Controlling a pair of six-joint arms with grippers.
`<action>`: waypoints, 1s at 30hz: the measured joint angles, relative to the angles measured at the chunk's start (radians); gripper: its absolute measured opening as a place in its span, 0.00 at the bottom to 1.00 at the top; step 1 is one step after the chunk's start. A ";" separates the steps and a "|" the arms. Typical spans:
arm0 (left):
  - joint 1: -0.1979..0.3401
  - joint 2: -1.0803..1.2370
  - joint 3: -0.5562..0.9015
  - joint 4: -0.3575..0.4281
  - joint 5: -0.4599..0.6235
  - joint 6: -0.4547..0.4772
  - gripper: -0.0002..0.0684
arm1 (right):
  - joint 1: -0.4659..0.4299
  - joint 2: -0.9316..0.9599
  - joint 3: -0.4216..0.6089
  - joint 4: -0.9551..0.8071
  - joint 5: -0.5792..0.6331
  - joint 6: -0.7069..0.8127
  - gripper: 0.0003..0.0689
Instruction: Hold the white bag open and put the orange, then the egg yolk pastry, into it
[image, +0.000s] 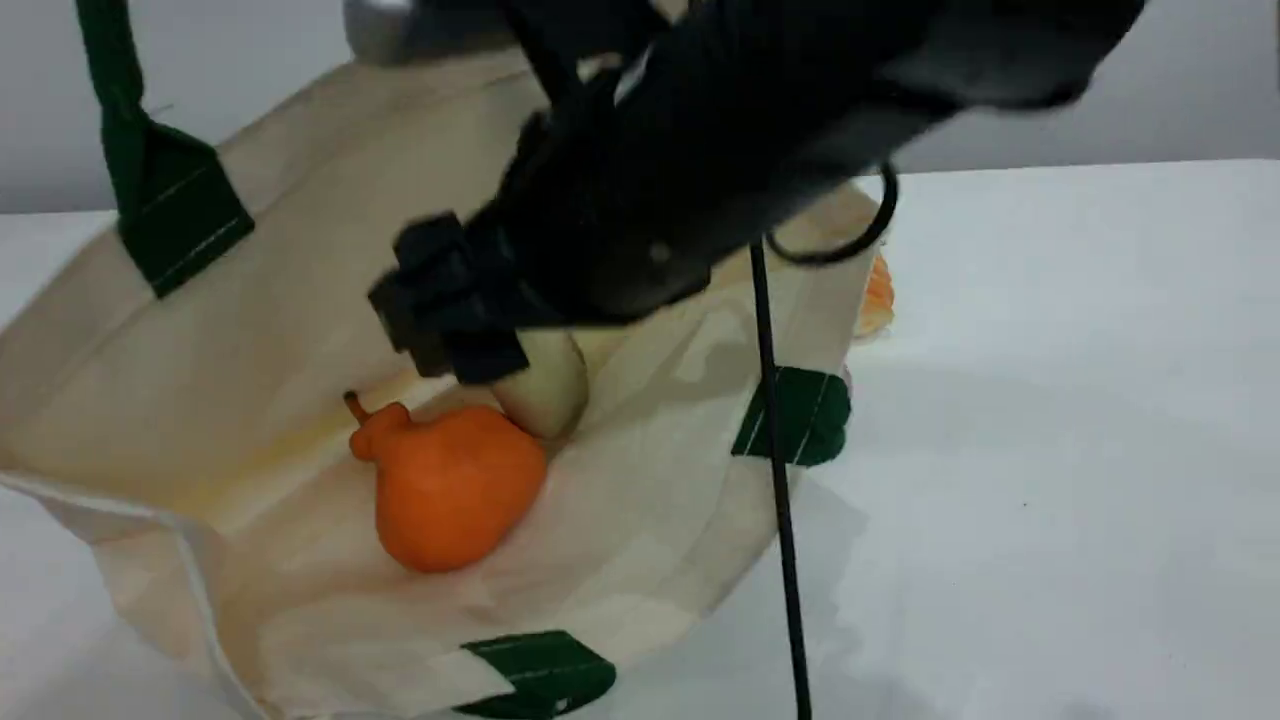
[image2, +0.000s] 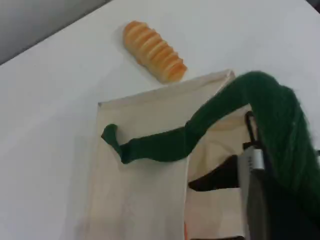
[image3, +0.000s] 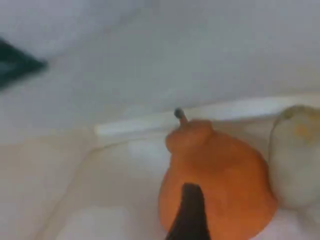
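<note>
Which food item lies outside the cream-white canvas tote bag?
The ridged pale-orange bread loaf, on the bare table beyond the rim of the bag. The bright orange knobbed fruit and the smooth beige egg-shaped pastry both sit inside it.

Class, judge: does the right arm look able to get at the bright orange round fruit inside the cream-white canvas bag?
Probably yes: the right gripper hangs inside the open cream-white canvas bag, close to the bright orange fruit; the beige egg-shaped pastry lies beside it, not over it.
</note>
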 joint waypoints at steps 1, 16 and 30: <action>0.000 0.000 0.000 0.006 -0.003 0.000 0.10 | 0.000 -0.017 0.000 0.000 0.016 -0.012 0.80; 0.000 0.022 0.001 0.022 -0.031 0.000 0.10 | -0.092 -0.318 0.000 -0.072 0.367 -0.050 0.74; 0.000 0.110 0.003 0.029 -0.058 0.007 0.10 | -0.301 -0.671 0.000 -0.134 0.744 -0.021 0.67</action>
